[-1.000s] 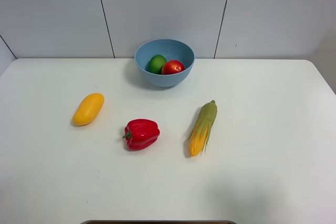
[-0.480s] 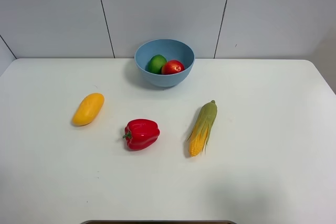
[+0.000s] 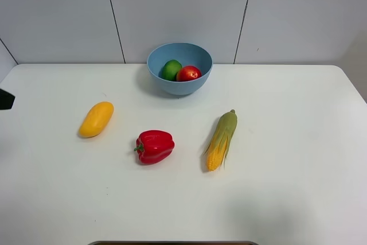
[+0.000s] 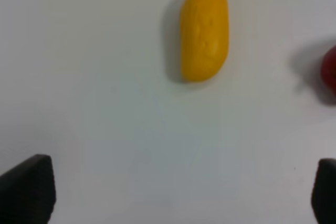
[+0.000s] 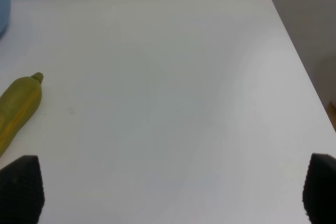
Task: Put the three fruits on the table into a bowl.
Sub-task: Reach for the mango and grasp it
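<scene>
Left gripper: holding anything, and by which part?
Nothing. The left gripper is open and empty; the mango lies on the table, clear of it. The right gripper is open and empty too.

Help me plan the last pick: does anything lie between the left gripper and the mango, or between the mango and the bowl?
Nothing visible does. Only bare table separates the open left gripper from the mango, and the table from mango to bowl is bare too; the bell pepper lies off that line.
</scene>
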